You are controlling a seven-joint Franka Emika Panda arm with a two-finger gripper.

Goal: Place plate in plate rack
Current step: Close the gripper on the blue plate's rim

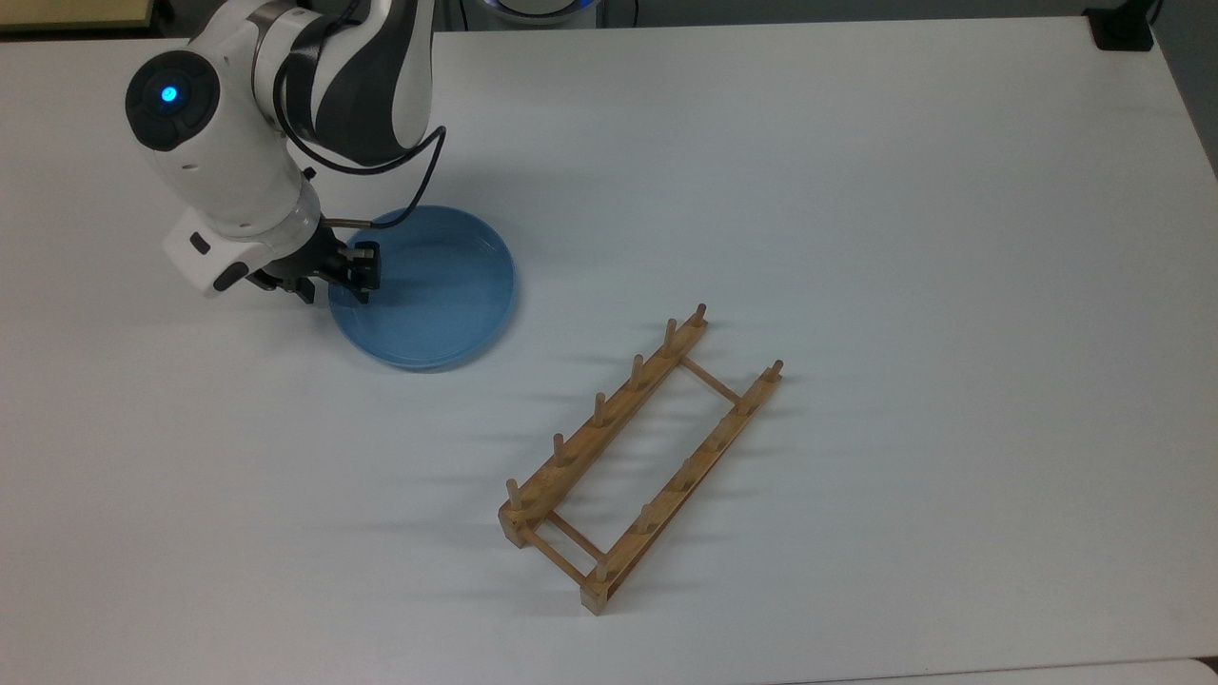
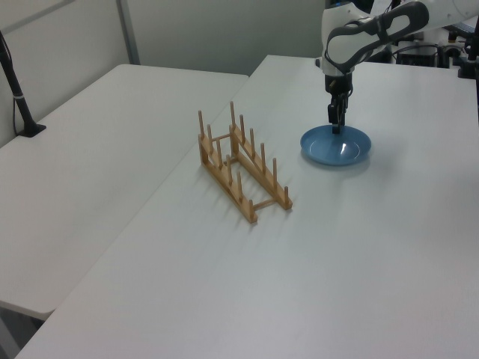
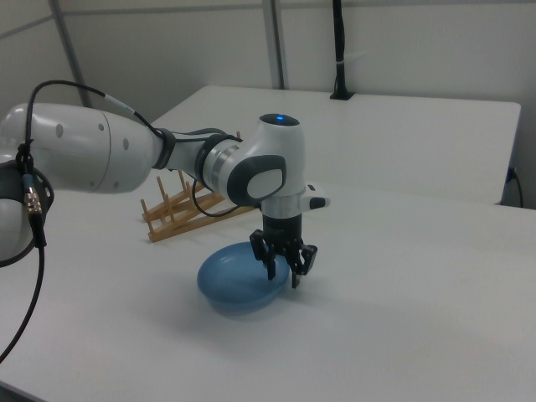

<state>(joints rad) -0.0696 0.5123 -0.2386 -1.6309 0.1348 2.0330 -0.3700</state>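
On white table (image 1: pixel 856 190), lower spread jaws of gripper (image 3: pixel 283 270) evenly astride plate (image 1: pixel 433 290) rim before closing, rack (image 1: pixel 638 457) well apart

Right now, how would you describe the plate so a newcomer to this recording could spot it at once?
On the white table, look beside the robot's gripper, toward the top view's left. The plate lies flat there, with the fingers straddling its rim. It is round, light blue and plain, unlike the long wooden plate rack with upright pegs, which stands apart from it.
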